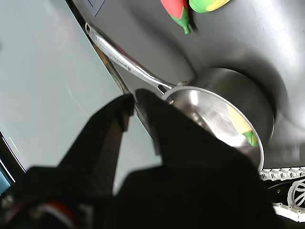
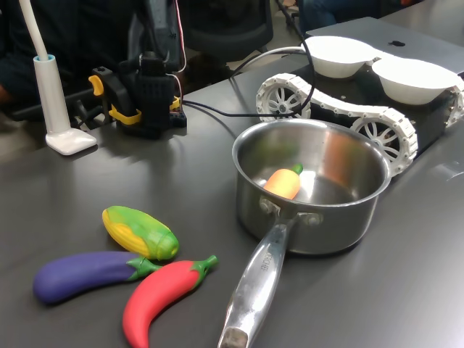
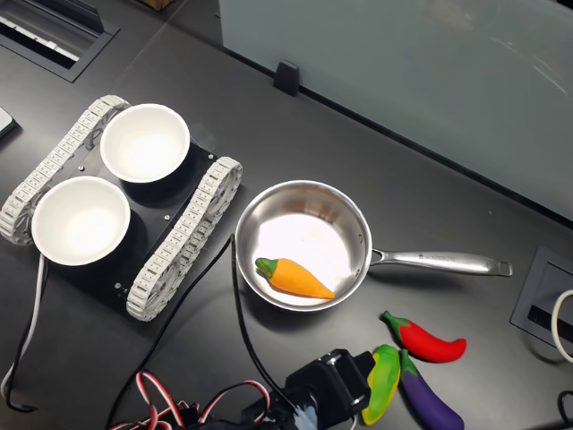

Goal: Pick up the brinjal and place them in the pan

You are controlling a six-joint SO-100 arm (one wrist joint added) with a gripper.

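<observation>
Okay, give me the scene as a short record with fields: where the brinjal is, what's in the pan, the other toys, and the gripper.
brinjal: on the dark table, outside the pan, beside the corn and chili
pan: upright, handle toward the first exterior view's bottom
pan contents: orange toy carrot
corn: on the table
chili: on the table
gripper: above the pan handle, holding nothing visible; jaws closed
task status: brinjal not yet picked up

On the dark table (image 2: 87, 181): brinjal (image 2: 83, 274), red chili (image 2: 161, 291) and corn (image 2: 140, 232) clustered together, steel pan (image 2: 313, 210) beside them, tracked rover (image 3: 175, 237), white lamp base (image 2: 70, 141).
</observation>
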